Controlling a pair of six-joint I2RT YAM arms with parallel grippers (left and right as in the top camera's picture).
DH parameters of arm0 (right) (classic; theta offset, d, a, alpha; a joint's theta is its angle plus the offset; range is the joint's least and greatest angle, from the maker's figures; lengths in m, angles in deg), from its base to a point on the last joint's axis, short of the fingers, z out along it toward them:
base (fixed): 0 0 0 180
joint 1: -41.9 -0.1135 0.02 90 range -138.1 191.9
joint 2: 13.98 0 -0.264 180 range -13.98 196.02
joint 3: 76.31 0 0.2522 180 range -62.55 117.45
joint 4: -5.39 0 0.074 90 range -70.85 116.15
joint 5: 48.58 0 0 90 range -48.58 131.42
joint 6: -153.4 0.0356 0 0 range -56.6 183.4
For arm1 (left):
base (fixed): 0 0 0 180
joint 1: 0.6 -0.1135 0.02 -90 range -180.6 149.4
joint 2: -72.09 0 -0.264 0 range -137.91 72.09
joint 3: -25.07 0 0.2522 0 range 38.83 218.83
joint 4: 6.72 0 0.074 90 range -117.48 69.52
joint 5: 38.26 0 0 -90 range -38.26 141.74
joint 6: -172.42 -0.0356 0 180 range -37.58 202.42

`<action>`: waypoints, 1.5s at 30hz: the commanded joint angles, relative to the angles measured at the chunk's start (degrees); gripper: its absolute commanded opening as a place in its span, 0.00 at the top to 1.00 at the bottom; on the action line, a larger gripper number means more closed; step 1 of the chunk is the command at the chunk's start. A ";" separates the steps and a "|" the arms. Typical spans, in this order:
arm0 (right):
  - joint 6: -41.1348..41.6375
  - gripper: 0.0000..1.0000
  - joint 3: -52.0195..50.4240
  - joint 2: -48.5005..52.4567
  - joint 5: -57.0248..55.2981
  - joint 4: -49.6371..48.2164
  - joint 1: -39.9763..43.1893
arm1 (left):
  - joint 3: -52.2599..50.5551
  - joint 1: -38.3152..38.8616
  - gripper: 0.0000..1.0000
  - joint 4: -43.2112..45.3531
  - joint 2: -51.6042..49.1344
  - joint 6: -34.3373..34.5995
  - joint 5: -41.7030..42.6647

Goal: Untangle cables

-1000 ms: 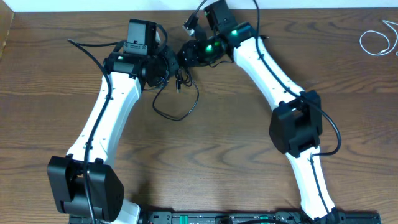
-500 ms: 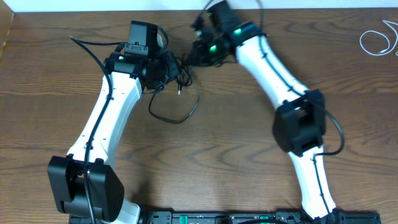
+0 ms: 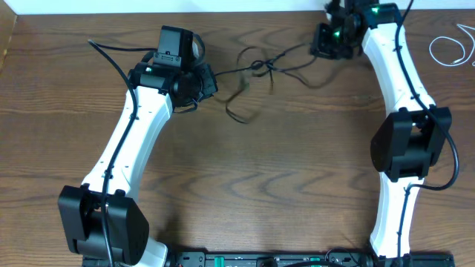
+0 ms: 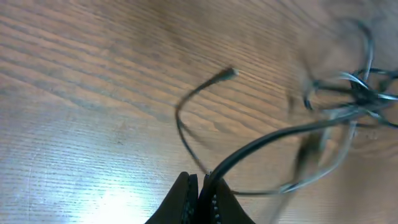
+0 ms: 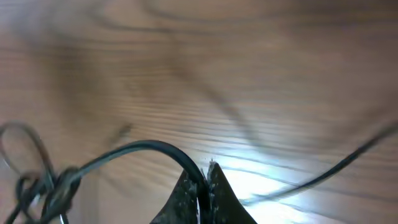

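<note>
**Black cable stretched between both arms, knot in the middle.**
The left gripper (image 4: 200, 182) is clamped on one stretch of the black cable (image 5: 146, 145), with a loose plug end (image 4: 230, 73) curling off near it over the table (image 3: 260, 185). The knot (image 3: 260, 65) sits between the arms. The right gripper (image 5: 200, 174) pinches the other stretch near the far edge. The white cable (image 3: 432, 49) lies well apart, far right. This looks like the pulling-apart step. Next, I'd say, comes a regrip at the knot itself, since more pulling may tighten it.

We found open table (image 3: 260, 178) across the centre; the black cable (image 3: 260, 65) barred the upper middle, a white cable (image 3: 451, 49) the upper right corner.
</note>
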 commanded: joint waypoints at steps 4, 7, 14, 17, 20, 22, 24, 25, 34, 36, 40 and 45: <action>-0.74 0.99 -6.71 -0.81 -11.34 -0.17 4.94 | 0.42 -1.18 0.92 2.16 0.87 -1.64 -3.74; -3.39 0.99 -9.05 -0.81 -8.57 -0.46 5.20 | 0.42 -1.18 0.92 3.85 1.95 -1.64 -3.63; -18.88 0.99 -10.73 -0.85 9.38 -1.38 3.69 | 0.39 -1.07 0.92 5.53 3.43 -1.40 -3.39; -23.15 0.99 -10.71 -1.14 17.57 -1.46 2.38 | 0.39 -0.55 0.68 4.87 3.32 -1.42 -3.37; -24.13 0.99 -10.71 -2.14 22.77 -1.70 1.20 | 0.39 -0.46 0.34 4.39 3.30 -1.36 -3.30; -24.13 0.99 -10.71 -3.45 24.46 -2.19 0.50 | 0.39 -0.44 0.24 4.02 3.30 -1.38 -2.82; -24.13 0.99 -10.71 -4.90 25.42 -2.40 -0.07 | 0.39 -0.13 0.24 3.78 3.30 -1.44 -1.29; -24.13 0.99 -10.71 -6.10 26.18 -2.64 -0.50 | 0.39 0.55 0.24 3.80 3.30 -2.08 -0.52; -25.44 0.99 -10.71 -10.01 40.76 -3.10 -0.96 | 0.39 7.21 0.30 6.49 3.23 -6.56 -0.33; -25.44 0.99 -10.71 -10.62 44.06 -3.69 -0.98 | 0.39 8.87 0.33 7.69 3.02 -6.38 -0.33; -25.33 0.99 -10.71 -11.43 47.78 -4.57 -0.96 | 0.39 11.23 0.37 9.57 2.43 -4.96 -0.35; -24.92 0.99 -10.71 -11.47 48.59 -4.57 -0.96 | 0.39 12.15 0.37 11.15 1.11 0.72 -0.33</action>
